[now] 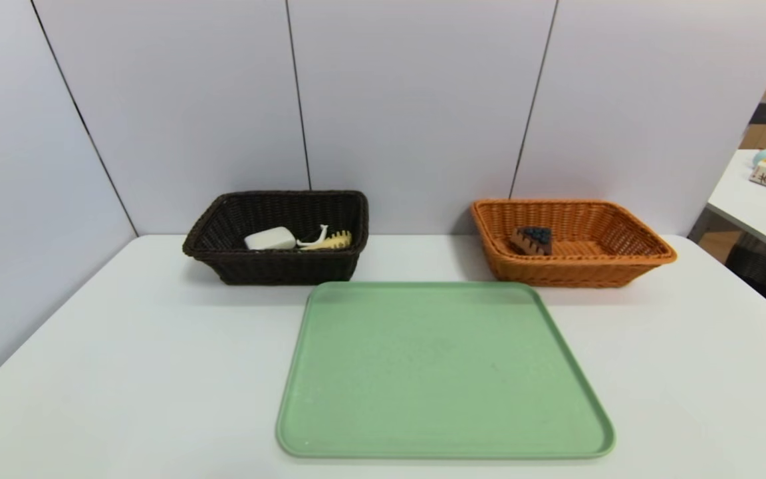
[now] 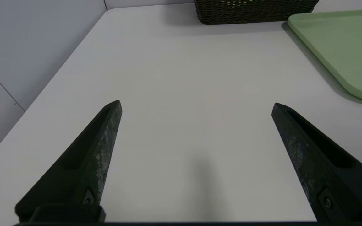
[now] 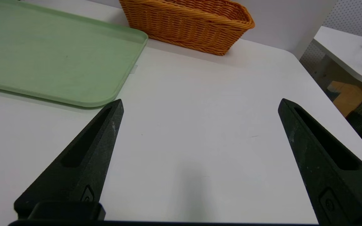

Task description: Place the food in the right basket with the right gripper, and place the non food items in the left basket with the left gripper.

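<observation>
The head camera looked forward and down from above the near edge of the white table [image 1: 124, 372], taking in the green tray [image 1: 443, 372], the dark basket [image 1: 276, 236] far left and the orange basket [image 1: 572, 243] far right. The left wrist camera sat low over the table's near left, facing far; the right wrist camera sat likewise over the near right. Each wrist view shared the tray's nearer corner and its own side's basket with the head view.
</observation>
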Action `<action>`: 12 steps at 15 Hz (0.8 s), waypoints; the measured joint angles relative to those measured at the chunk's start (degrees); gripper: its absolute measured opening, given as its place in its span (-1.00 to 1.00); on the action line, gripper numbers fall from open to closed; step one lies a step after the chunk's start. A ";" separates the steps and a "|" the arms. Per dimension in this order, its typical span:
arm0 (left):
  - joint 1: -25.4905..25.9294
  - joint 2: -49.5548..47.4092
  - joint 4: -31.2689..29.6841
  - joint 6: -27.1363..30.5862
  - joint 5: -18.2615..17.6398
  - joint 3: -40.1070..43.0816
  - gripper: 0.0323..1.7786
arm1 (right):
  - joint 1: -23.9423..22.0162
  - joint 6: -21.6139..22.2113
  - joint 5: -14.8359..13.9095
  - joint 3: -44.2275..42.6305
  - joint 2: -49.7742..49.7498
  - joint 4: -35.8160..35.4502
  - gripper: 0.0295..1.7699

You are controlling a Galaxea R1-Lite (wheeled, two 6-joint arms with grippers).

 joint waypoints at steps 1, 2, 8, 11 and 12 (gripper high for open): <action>0.00 -0.02 0.09 0.40 0.04 0.06 0.90 | -0.02 0.02 0.04 0.00 0.00 0.11 0.92; 0.00 -0.02 0.11 0.51 -0.02 0.11 0.90 | -0.02 0.00 0.11 0.00 0.00 0.13 0.92; 0.00 0.00 0.11 2.01 -0.29 0.13 0.90 | -0.02 -0.17 0.06 -0.05 0.00 0.79 0.92; 0.00 0.00 0.11 1.71 -0.38 0.13 0.90 | -0.02 0.17 0.11 -0.13 0.00 0.59 0.92; -0.02 0.00 0.09 0.46 -0.38 0.13 0.90 | -0.02 1.60 0.06 -0.09 0.00 1.05 0.92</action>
